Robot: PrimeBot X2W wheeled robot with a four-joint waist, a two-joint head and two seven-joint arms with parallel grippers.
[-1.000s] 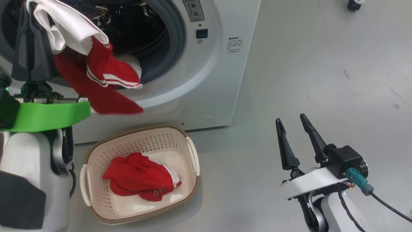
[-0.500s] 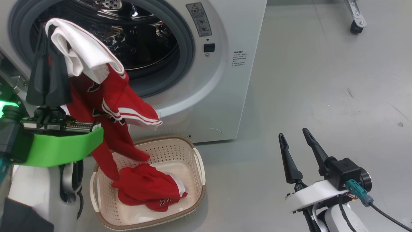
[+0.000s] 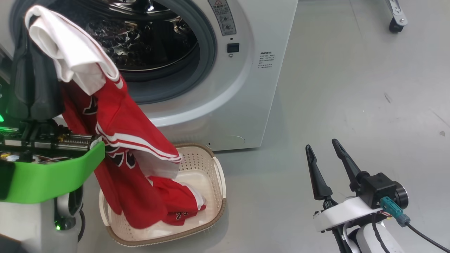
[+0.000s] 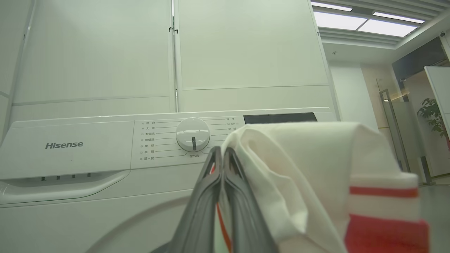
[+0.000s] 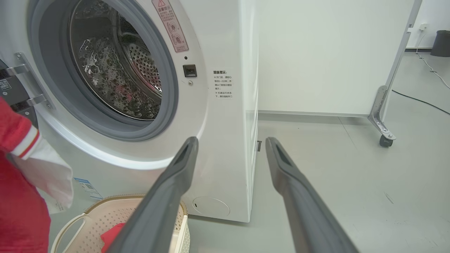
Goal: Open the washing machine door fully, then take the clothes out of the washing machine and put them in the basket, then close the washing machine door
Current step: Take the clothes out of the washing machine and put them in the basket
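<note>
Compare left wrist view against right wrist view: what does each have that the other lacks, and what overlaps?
Left wrist view: the machine's control panel with its round white dial, and the left gripper, fingers pressed shut on fabric.
Right wrist view: the steel drum inside its grey rubber ring, the cream perforated plastic basket on the floor, and the right gripper, open and holding nothing.
Both: the big white front-loading washing machine and the red garment with white trim.

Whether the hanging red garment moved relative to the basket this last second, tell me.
Yes. The held clothes, shut in the left hand, have dropped from the washing machine mouth; their hem now hangs inside the basket.
</note>
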